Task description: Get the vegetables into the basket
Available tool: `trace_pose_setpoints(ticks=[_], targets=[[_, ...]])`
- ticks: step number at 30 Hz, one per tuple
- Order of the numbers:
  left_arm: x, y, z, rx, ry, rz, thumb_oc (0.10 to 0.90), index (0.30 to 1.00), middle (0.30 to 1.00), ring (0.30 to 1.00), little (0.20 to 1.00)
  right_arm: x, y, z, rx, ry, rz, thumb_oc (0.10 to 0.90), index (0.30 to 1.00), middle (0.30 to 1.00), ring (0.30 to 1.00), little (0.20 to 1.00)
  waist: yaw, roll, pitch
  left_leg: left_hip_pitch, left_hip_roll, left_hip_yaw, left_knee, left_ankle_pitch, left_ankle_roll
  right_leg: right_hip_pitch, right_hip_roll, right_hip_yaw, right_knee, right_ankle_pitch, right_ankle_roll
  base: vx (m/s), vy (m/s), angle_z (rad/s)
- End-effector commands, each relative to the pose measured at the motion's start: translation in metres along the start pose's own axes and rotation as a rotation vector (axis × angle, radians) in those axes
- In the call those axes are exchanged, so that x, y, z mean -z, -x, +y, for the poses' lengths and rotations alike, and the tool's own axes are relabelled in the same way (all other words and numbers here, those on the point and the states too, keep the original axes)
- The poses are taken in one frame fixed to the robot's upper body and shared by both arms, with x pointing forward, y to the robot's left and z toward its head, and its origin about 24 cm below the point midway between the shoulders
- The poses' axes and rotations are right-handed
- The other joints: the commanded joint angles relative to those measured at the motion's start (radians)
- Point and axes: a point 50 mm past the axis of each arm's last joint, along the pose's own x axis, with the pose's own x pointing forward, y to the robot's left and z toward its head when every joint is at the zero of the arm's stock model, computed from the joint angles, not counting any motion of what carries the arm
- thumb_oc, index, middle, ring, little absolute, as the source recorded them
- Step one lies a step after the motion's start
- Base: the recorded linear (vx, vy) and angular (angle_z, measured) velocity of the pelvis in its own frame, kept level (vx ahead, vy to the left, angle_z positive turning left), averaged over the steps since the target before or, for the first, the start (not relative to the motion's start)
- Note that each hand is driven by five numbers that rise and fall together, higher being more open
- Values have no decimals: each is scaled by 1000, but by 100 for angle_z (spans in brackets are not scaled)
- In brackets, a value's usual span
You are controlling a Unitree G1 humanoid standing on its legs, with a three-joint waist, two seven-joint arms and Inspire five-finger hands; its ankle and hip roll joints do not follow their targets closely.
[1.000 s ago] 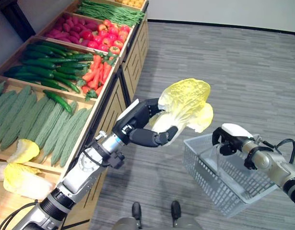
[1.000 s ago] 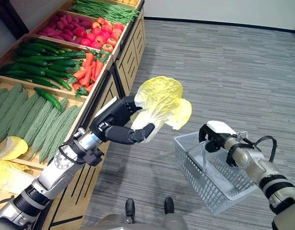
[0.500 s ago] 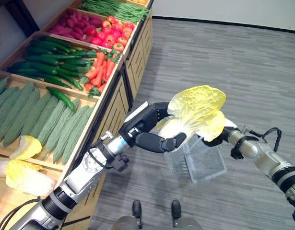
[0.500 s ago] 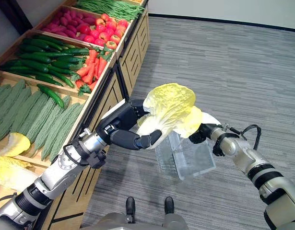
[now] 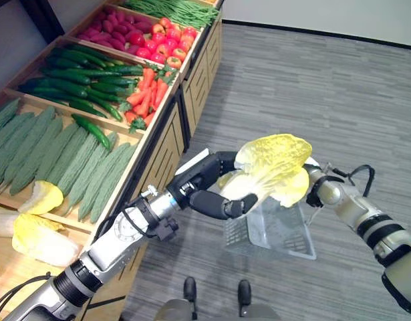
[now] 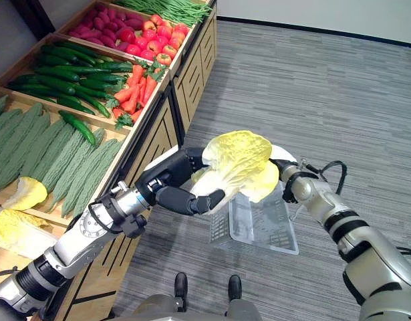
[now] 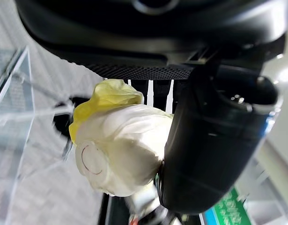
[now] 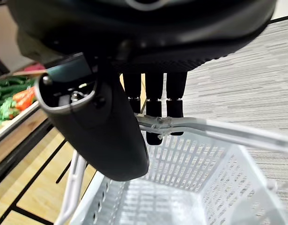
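Left hand clamped round cabbage stem — head held above basket mouth. Right hand hooked on basket handle. Risk: basket hangs tilted — early release could send cabbage off rim to floor.

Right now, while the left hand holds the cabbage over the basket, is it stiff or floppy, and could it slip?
The cabbage looks firm at its white base, where the left hand curls round it, so slipping seems unlikely. Its yellow leaves spread loose, probably floppy and easily bruised against the basket.
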Motion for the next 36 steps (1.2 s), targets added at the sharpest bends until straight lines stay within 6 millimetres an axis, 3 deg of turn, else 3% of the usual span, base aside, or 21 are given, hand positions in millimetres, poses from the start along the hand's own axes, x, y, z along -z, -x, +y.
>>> trace_pose_setpoints(ticks=[1,4,12,17,26,30,33,36], targets=[[-46,-20,-11,143,-74,-229,400,300,300,300,300,-60,-12,-104,362,-13,-205,400,300,300,300,300,3,-67,-72,-21,50,-36,0,-30,-76,10,-101,-10,-1,35,129,0,0,0],[-47,-22,-15,192,-90,-221,400,300,300,300,300,-69,-15,-113,383,-41,-225,400,300,300,300,300,0,-66,-70,-21,51,-34,0,-30,-76,6,-101,-6,-1,36,129,0,0,0],[-58,-31,-17,203,-149,-267,400,300,300,300,300,-88,-23,-110,371,-196,-290,400,300,300,300,300,-1,-71,-67,-23,51,-38,0,-29,-76,5,-99,-9,-1,37,127,0,0,0],[-63,-41,-17,184,-186,-306,400,300,300,300,300,-93,-28,-108,349,-169,-279,400,300,300,300,300,-1,-77,-67,-26,51,-39,0,-28,-76,4,-99,-13,-1,37,126,0,0,0],[-76,-64,-21,158,-233,-386,400,300,300,300,300,-127,-41,-122,408,-105,-281,400,300,300,300,300,-3,-80,-58,-38,51,-45,0,-25,-72,-9,-99,-7,-1,45,126,0,0,0],[-69,-70,-23,154,-232,-362,400,300,300,300,300,-150,-42,-133,444,-109,-332,400,300,300,300,300,-6,-81,-53,-47,52,-45,0,-21,-72,-19,-97,-5,-1,49,125,0,0,0],[-67,-71,-23,155,-230,-353,400,300,300,300,300,-155,-42,-134,448,-114,-348,400,300,300,300,300,-7,-81,-52,-48,52,-45,0,-21,-71,-20,-97,-4,-1,49,125,0,0,0],[-52,-66,-27,185,-221,-283,400,300,300,300,300,-165,-38,-140,459,-107,-390,400,300,300,300,300,-9,-84,-52,-49,51,-41,0,-23,-69,-22,-96,0,-1,48,124,0,0,0]])
